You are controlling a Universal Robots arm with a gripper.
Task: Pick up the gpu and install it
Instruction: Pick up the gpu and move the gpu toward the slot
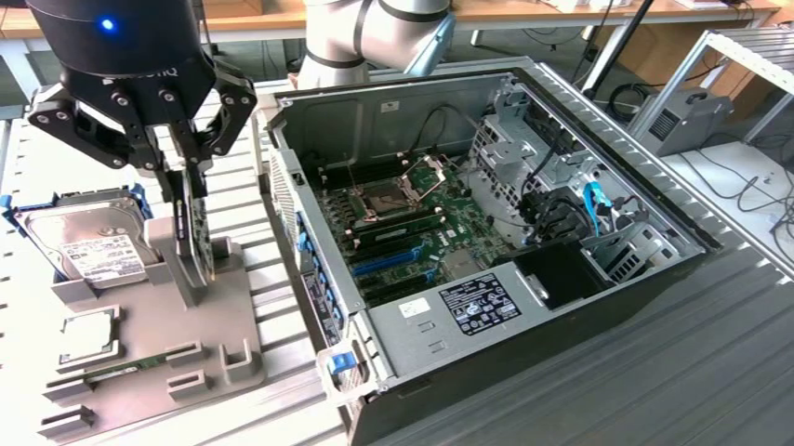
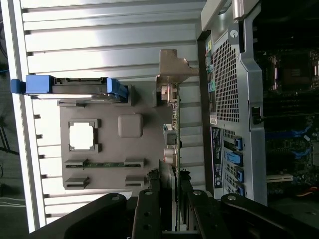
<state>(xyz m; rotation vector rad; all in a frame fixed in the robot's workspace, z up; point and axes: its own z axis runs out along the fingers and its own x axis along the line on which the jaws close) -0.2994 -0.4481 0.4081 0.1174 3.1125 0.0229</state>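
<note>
The pincer [image 1: 186, 163] is seen clamped on the upright gpu [image 1: 195, 228], which stands edge-on in the grey holder [image 1: 149, 367] on the slatted surface [image 1: 279, 307]. Little lift can be judged, and installation is not yet done. A hard drive [image 1: 87, 243] and a memory stick [image 1: 125, 364] are held beside it. Beyond, the open computer case [image 1: 496, 251] is laid with blue expansion slots [image 1: 390, 260] exposed; its near wall [image 1: 288, 223] must be cleared.

One gpu [image 1: 189, 218] – one hard drive [image 1: 89, 246]
</note>
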